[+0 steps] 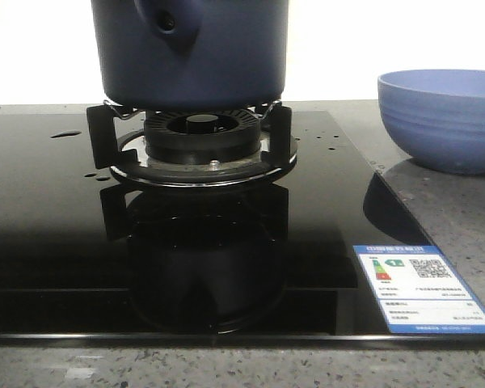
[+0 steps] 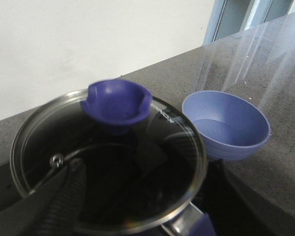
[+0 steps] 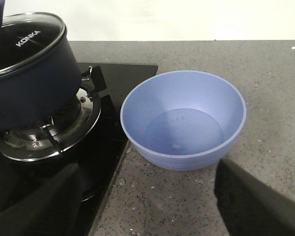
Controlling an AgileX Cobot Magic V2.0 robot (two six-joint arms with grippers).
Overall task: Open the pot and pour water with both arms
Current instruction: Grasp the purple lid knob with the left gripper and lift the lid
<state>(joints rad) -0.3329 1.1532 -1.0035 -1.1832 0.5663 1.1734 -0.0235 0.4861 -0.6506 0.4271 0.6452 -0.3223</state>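
The dark navy pot (image 1: 226, 56) stands on the gas burner (image 1: 202, 149), its stubby handle socket (image 1: 168, 23) facing me. A glass lid (image 2: 177, 142) with a blue knob (image 2: 117, 104) covers it. My left gripper (image 2: 142, 191) hovers above the lid, open and empty; only one finger (image 2: 64, 196) stands out against the dark. My right gripper (image 3: 147, 201) is open and empty over the counter, just short of the light-blue ribbed bowl (image 3: 184, 120). The pot also shows in the right wrist view (image 3: 34, 83). Water shows only as droplets (image 1: 65, 134) on the hob.
The black glass hob (image 1: 56, 234) carries an energy label (image 1: 420, 287) at its front right corner. The speckled grey counter (image 3: 265, 73) surrounds it, with the bowl (image 1: 440, 117) to the right of the hob. A white wall stands behind.
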